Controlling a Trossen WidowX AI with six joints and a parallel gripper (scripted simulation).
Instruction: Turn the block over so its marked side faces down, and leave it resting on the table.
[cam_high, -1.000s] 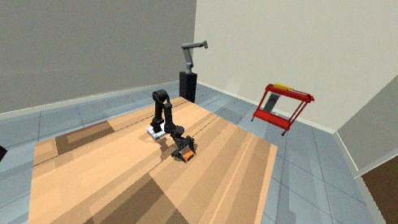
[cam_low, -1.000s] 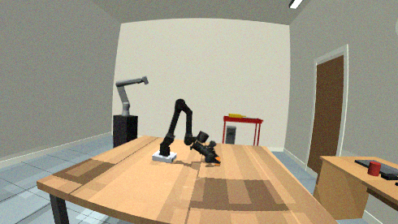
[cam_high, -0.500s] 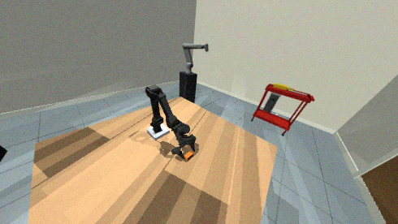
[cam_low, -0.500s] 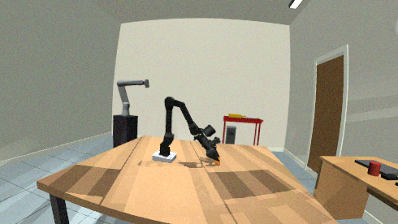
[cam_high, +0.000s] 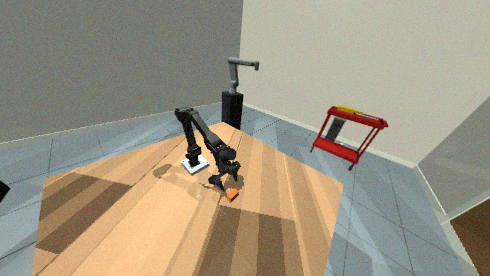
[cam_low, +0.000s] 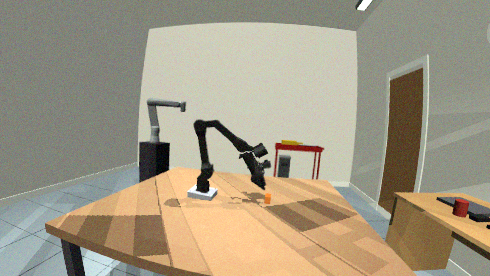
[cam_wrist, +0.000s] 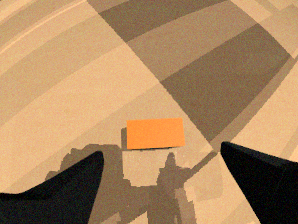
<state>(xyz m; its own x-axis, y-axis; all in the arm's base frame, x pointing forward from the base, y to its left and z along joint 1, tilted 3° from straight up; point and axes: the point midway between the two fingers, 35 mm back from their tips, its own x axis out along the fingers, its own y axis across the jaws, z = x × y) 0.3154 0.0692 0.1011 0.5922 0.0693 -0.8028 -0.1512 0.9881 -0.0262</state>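
Observation:
An orange block (cam_high: 233, 195) (cam_low: 268, 198) (cam_wrist: 155, 133) rests on the wooden table (cam_high: 145, 225) (cam_low: 215, 240). Its plain orange upper face shows in the wrist view, with a thin dark line along its near lower edge; whether that is the marked side or shadow I cannot tell. No mark shows on the upper face. My gripper (cam_high: 230, 185) (cam_low: 264, 188) (cam_wrist: 164, 153) is open and empty, pointing steeply down above the table. Its fingertips are above the block and a little toward the arm's base, one to each side in the wrist view.
The arm stands on a white base plate (cam_high: 195, 165) (cam_low: 202, 193) behind the block. Beyond the table are a red cart (cam_high: 336, 146) (cam_low: 299, 148), a grey arm on a black pedestal (cam_high: 231, 110) (cam_low: 154, 161), and a desk (cam_low: 420, 225) with a red cup (cam_low: 460, 208).

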